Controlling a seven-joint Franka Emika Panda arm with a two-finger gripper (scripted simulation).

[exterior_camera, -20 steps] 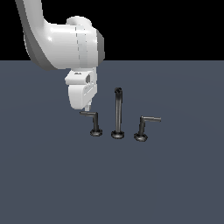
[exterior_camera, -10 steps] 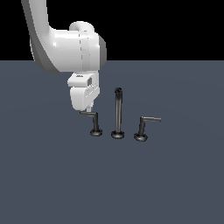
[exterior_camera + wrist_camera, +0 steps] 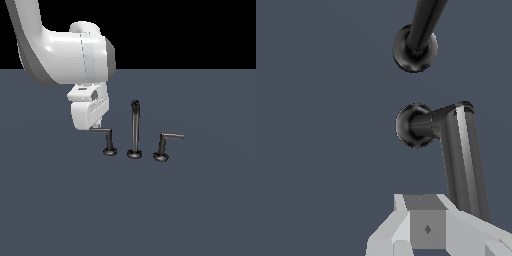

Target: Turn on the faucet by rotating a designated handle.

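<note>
The faucet stands on the dark grey floor as three pieces. Its tall spout post (image 3: 134, 129) (image 3: 417, 42) is in the middle. The handle (image 3: 106, 136) (image 3: 458, 155), the thinner L-shaped lever on a narrow base, stands on the exterior view's left, its arm pointing left. My gripper (image 3: 98, 125) (image 3: 426, 234) sits right at the outer end of that arm, touching or nearly touching it. The fingers look closed together, and the lever arm passes beside them, not between them. The white hand hides most of the fingers in the exterior view.
The bigger L-shaped lever (image 3: 163, 145) with the wider base stands on the exterior view's right of the spout, its arm pointing right. The white arm (image 3: 60, 55) reaches in from the upper left. A flat grey floor (image 3: 200, 210) surrounds the set.
The hand has sunk a little, closing on the end of the handle's arm. The handle itself looks slightly turned.
</note>
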